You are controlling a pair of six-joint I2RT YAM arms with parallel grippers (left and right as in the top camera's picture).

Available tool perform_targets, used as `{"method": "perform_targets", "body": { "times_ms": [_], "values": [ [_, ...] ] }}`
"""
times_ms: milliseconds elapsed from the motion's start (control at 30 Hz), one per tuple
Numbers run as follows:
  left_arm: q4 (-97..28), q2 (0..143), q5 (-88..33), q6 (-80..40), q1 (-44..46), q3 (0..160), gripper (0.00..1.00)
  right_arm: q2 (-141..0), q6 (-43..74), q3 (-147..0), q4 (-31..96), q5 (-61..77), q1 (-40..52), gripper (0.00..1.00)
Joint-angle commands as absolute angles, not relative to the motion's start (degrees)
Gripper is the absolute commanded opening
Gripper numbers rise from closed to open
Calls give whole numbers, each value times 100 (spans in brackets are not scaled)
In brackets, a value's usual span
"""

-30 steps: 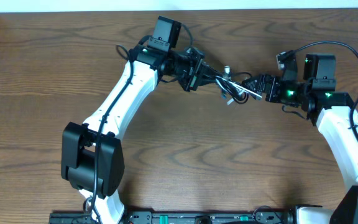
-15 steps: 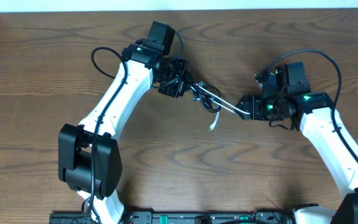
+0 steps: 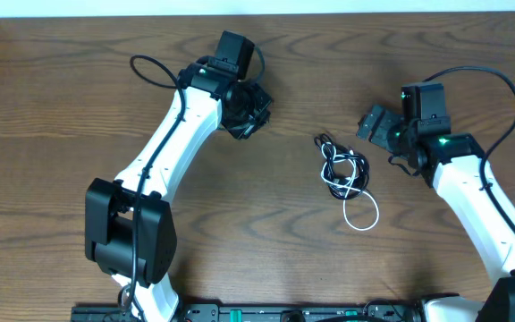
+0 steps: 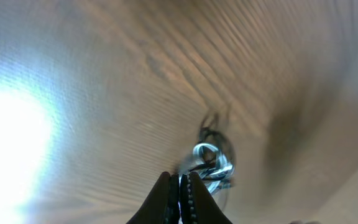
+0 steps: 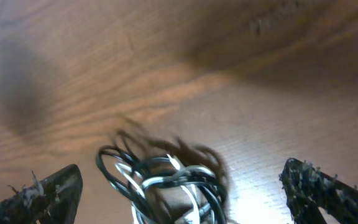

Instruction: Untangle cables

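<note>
The left arm (image 3: 173, 134) is seen in the overhead view reaching up the table (image 3: 266, 233) toward 12 o'clock, and the left gripper (image 3: 256, 114) is turned toward 4 o'clock. In the left wrist view the left gripper (image 4: 179, 177) is shown with its jaws pressed together; only a thin sliver is seen between the fingers (image 4: 165, 198), and nothing is held there. The cables (image 4: 211, 163) are seen just past the fingertips in that view, blurred, lying on the wood and apart from the gripper. From overhead the cables (image 3: 344, 170) are found between the two grippers as one small tangled bundle, at about 4 o'clock from the left gripper and at about 7 o'clock from the right one, touched by neither. The black cord (image 3: 327, 148) is looped at the 12 o'clock end of the bundle, and the white cord (image 3: 376, 213) is drawn out into an open loop at the 6 o'clock end; in the middle the two are wound through each other. The right gripper (image 3: 378, 134) is held near the bundle, pointed toward 10 o'clock, at the end of the right arm (image 3: 481, 197), which comes up from 5 o'clock. In the right wrist view the right gripper (image 5: 180, 168) is shown with its jaws spread wide, the fingers (image 5: 45, 193) being set at the two lower corners, and the cables (image 5: 166, 177) are seen on the table between them, gripped by neither finger.
</note>
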State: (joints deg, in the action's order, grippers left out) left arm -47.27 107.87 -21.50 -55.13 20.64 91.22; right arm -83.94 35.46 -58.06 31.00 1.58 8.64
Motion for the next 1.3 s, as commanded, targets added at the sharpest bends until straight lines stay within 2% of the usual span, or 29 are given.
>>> {"method": "perform_targets", "body": {
  "times_ms": [0, 100, 133, 233, 267, 300, 333, 433, 533, 567, 633, 733, 767, 867, 933, 1067, 1200, 1267],
  "values": [
    [-4541, 10691, -2399, -2941, 2342, 9131, 8, -8324, 3317, -5828, 3258, 360, 191, 98],
    [-3997, 10901, -2265, -2447, 3105, 9131, 17, -8324, 2950, -5828, 3308, 1031, -757, 96],
    [-3649, 11096, -2064, -2727, 3339, 9131, 27, -8324, 2816, -5828, 3323, 1162, -888, 95],
    [-3044, 11483, -1763, -3570, 3573, 9131, 36, -8324, 2687, -5828, 3485, 1155, -954, 94],
    [-2921, 11708, -1728, -4016, 3645, 9131, 45, -8324, 2644, -5828, 3559, 1153, -956, 94],
    [-2926, 11865, -1726, -4357, 3701, 9131, 64, -8324, 2602, -5828, 3653, 1153, -950, 94],
    [-2926, 11985, -1726, -4512, 3747, 9131, 68, -8324, 2554, -5828, 3739, 1149, -943, 93],
    [-2928, 12164, -1723, -4578, 3813, 9131, 69, -8324, 2534, -5828, 3848, 1131, -943, 93],
    [-2873, 12398, -1726, -4580, 3870, 9131, 65, -8324, 2473, -5828, 3859, 1131, -943, 93],
    [-2805, 12481, -1726, -4604, 3898, 9124, 59, -8324, 2473, -5828, 3859, 1131, -943, 93],
    [-2657, 12595, -1723, -4622, 3970, 9124, 41, -8324, 2473, -5828, 3865, 1129, -943, 93],
    [-2528, 12604, -1723, -4619, 4036, 9124, 27, -8324, 2473, -5828, 3883, 1131, -943, 93],
    [-2508, 12604, -1723, -4619, 4049, 9124, 10, -8324, 2469, -5828, 3872, 1131, -943, 93],
    [-2519, 12582, -1730, -4619, 4025, 9126, 7, -8324, 2217, -5828, 3776, 1146, -943, 93],
    [-2534, 12258, -2095, -4421, 3736, 9133, 7, -8324, 1577, -5828, 3636, 2005, -943, 92],
    [-2517, 11485, -4397, -3350, 2904, 9133, 6, -8324, 589, -5828, 3535, 3938, -694, 88],
    [-2515, 11399, -6783, -3044, 2338, 9131, 7, -8326, 589, -5828, 3378, 3957, -43, 84],
    [-2493, 11399, -7052, -3046, 2292, 9131, 8, -8355, 672, -5828, 3179, 3861, 250, 84]
  ]
}}
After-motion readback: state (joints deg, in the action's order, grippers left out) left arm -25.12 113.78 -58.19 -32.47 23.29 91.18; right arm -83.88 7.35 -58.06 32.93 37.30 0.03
